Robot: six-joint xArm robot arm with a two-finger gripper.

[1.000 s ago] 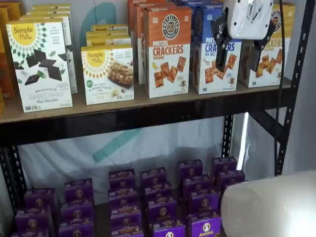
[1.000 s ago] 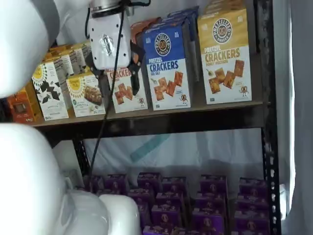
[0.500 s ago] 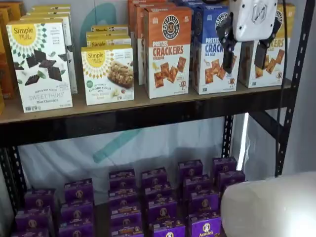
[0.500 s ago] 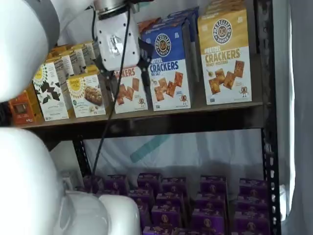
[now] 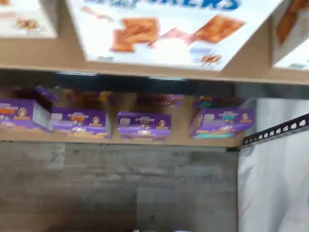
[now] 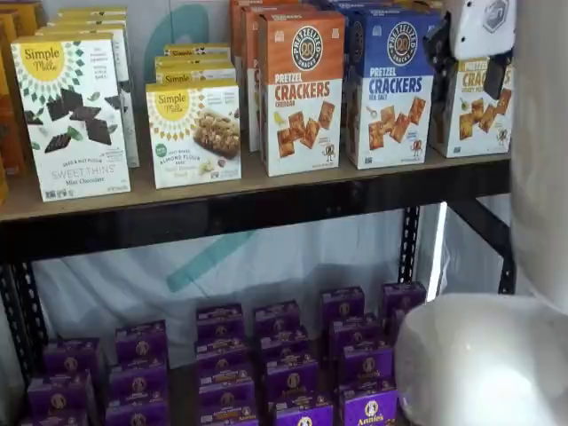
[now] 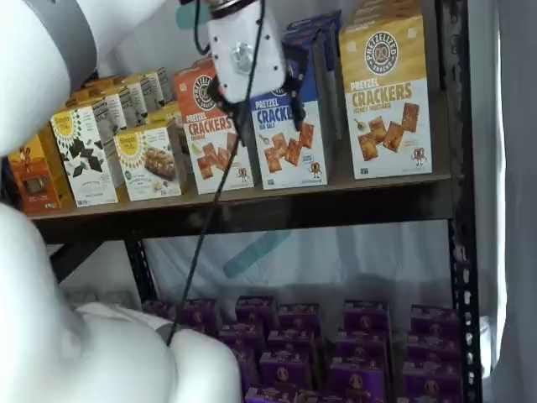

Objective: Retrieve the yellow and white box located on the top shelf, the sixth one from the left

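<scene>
Jaws spread wide and empty, the gripper (image 7: 256,105) has slid rightward along the top shelf (image 7: 252,210) to the blue-topped box (image 7: 289,126), nearing the untouched yellow and white box (image 7: 386,92) at the shelf's right end.

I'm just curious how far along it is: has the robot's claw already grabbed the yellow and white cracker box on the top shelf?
No: the yellow and white box stands untouched on the top shelf, with the gripper off to its side.
</scene>
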